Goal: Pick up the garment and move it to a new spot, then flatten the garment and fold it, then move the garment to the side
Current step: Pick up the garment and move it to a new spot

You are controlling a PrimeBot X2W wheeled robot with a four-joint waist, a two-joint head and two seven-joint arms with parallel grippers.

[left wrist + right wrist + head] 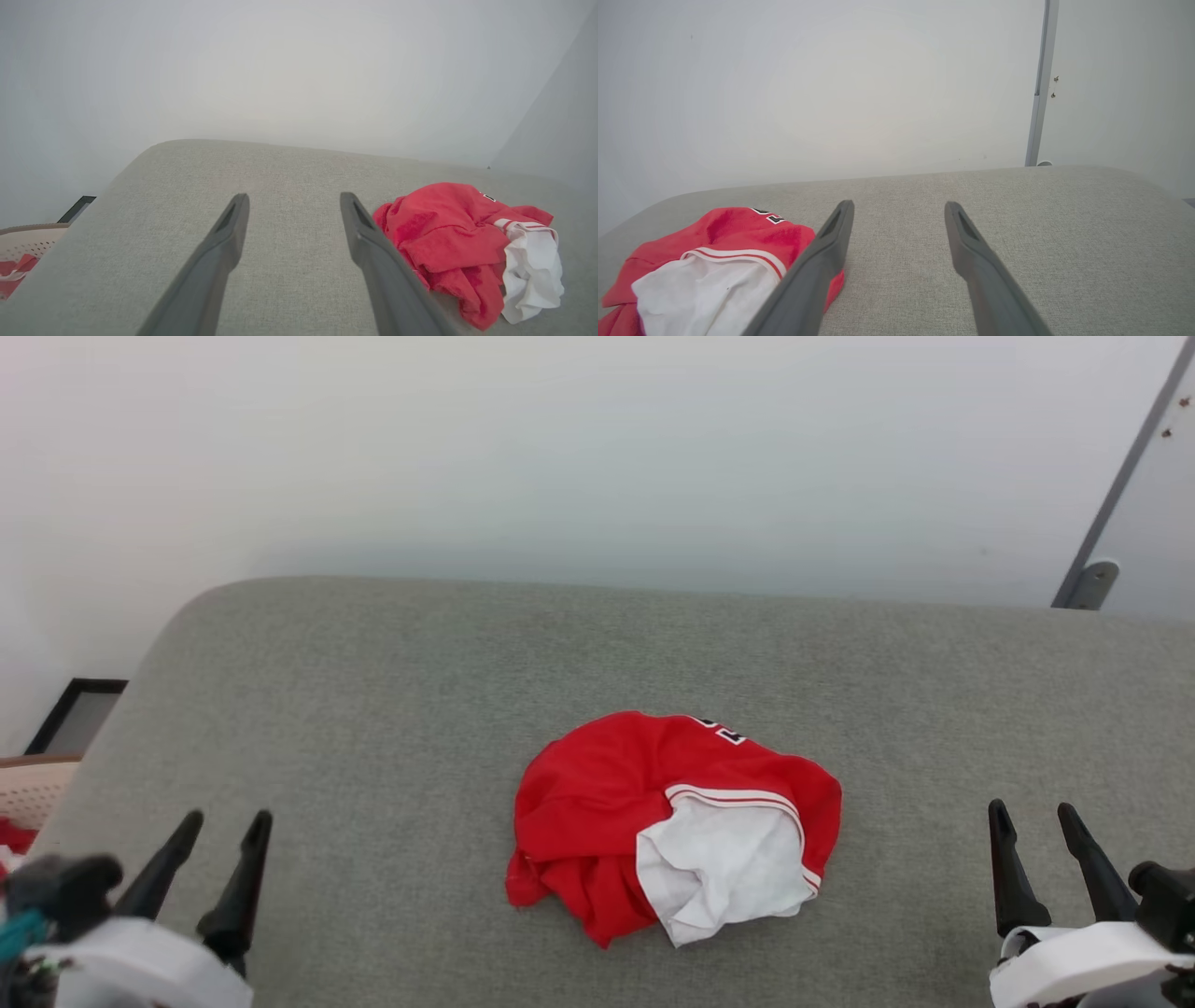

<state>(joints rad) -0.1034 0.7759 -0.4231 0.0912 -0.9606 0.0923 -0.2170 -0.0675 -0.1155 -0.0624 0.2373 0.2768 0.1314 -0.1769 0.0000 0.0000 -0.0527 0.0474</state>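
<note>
Grey fabric surface (373,709), white wall (560,448) behind
Pale perforated basket (33,793) and dark frame (79,714) beside its left end; grey post (1116,495) at far right.

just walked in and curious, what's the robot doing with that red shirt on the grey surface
Nothing is being handled yet. A crumpled red T-shirt with a white sleeve lies bunched on the grey fabric surface. The left gripper and right gripper sit open and empty on either side, clear of the cloth. It is not yet picked up, flattened or folded.
</note>
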